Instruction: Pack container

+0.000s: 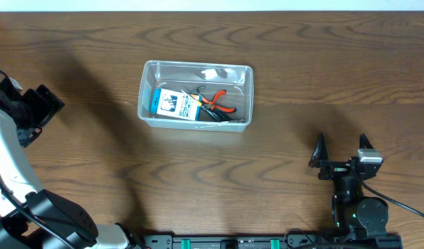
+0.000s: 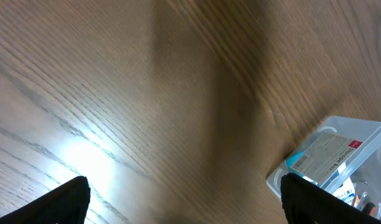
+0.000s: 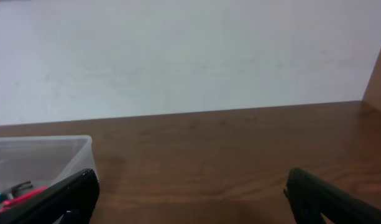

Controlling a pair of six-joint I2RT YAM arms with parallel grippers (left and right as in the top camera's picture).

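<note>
The container (image 1: 195, 65), a clear plastic bin with rounded corners and a rim, is seen from overhead on the wooden table (image 1: 301, 83), a little left of the middle and toward the far edge, with its long side running left to right. Inside it, a blue-and-white box (image 1: 176, 104) lies flat in the left half. Red-handled pliers (image 1: 217, 101) are laid just beside the box in the right half, their handles pointing right. A dark object is partly tucked under the pliers, but it is too small to be told apart with any certainty. A pale patch near the bin's far wall may be only glare on the plastic. The left gripper (image 2: 184, 205) is held above bare wood at the table's left side, well apart from the container. In the left wrist view its two black fingers (image 2: 66, 199) are seen at opposite lower corners, spread wide with nothing between them, and a corner of the bin with the box's label is caught at the lower right. The right gripper (image 1: 342, 146) is placed near the table's front edge, to the right of the container and apart from it. Its fingers are likewise spread, pointing toward the far side, and nothing is held. In the right wrist view the bin's far right corner is seen at the lower left, with a white wall (image 3: 190, 56) beyond the table's edge.
</note>
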